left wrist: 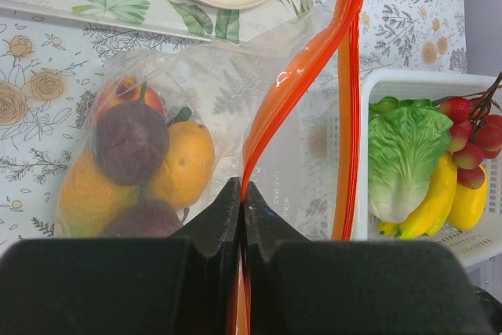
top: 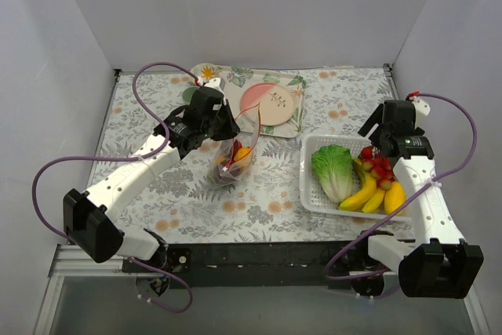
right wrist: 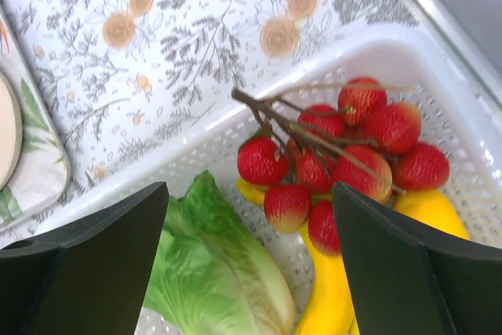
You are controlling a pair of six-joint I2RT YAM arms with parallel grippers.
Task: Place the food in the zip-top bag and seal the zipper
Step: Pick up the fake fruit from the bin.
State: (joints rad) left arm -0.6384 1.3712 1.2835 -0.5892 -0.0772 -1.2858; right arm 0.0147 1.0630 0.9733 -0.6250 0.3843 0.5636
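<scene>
Directly beneath the wide-spread, empty right tool (right wrist: pixel 249 194), the red cherries (right wrist: pixel 345 154); left tool (left wrist: pixel 241 194) closed tight on the zipper (left wrist: pixel 298 92).

We've got two white arms, left arm (top: pixel 129 174) and right arm (top: pixel 427 202), with black joint housings. Blocky black bases (top: pixel 94 229) sit at the table's (top: pixel 180 202) near edge. A purple cable (top: pixel 165 64) loops off each. Our gripper fingers (right wrist: pixel 408 264): matte black wedges.

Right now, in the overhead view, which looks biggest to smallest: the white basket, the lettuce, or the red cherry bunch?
1. white basket
2. lettuce
3. red cherry bunch
They all sit together, so nearness to the camera hardly skews this.
</scene>
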